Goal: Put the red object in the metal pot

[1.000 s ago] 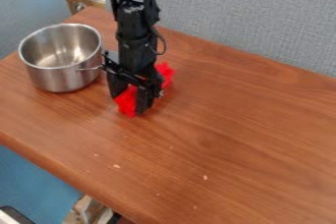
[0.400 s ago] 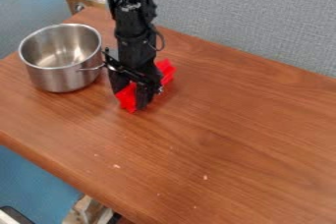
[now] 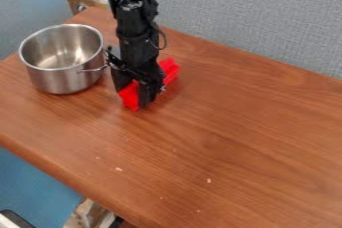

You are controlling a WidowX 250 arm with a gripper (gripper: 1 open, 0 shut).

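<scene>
The red object [image 3: 163,73] is an elongated block just above the wooden table just right of the metal pot [image 3: 60,57]. My black gripper [image 3: 139,94] comes straight down over it, and its fingers straddle the block's middle, with red showing at both ends. The arm hides the middle of the block. The jaws look closed against the block, which is lifted just off the table. The pot is shiny silver, round and empty, with a small handle [image 3: 104,63] facing the gripper.
The brown wooden table [image 3: 227,142] stretches to the right and front of the gripper. Its front edge runs diagonally at the lower left. A grey-blue wall stands behind.
The gripper has risen slightly with the red block. The block's lower end has moved a little up with it.
</scene>
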